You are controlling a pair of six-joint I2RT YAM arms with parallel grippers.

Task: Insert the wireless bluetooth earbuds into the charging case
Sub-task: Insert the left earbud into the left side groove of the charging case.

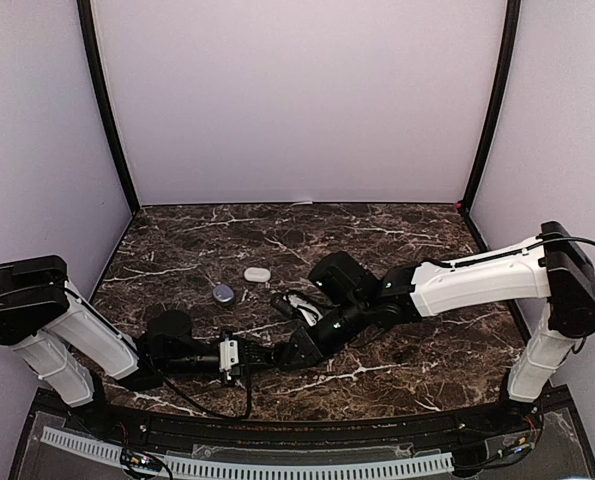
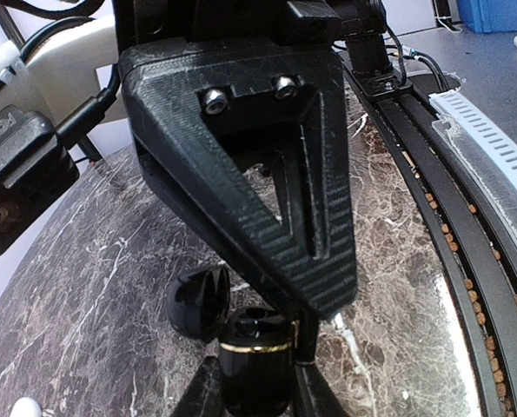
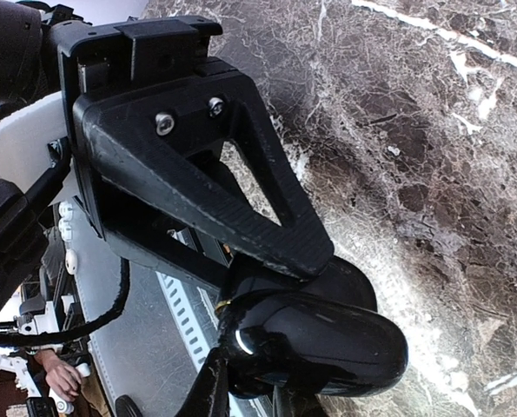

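Nearest my bases, both arms meet tip to tip, low over the marble table [image 1: 397,240]. My L gripper [image 2: 314,304] is nearly closed. Its tips look pinched on the black charging case [image 2: 254,356], the one w/ a gold band [image 2: 254,345]. The lid [image 2: 197,300] stands swung open beside the body. My R gripper [image 3: 271,269] comes at the same case from the opp. side, jaws narrow and clamped on the glossy shell, as far as I can judge. So the case sits btw. my two grippers, lid up.

Earbuds: none clearly in sight. I can't see into the case's wells, so can't say if any bud is seated. A small white blob [image 2: 23,407] sits at the corner of the L wrist view; bud or case, can't tell.

Farther out, a grey-blue case [image 1: 223,293] and just past it a white case [image 1: 257,273] lie near each other, well apart from my jaws. Both look shut.

My read: early on. One case is open and steadied. Seating buds and closing up aren't shown done, and the other two cases are not yet handled.
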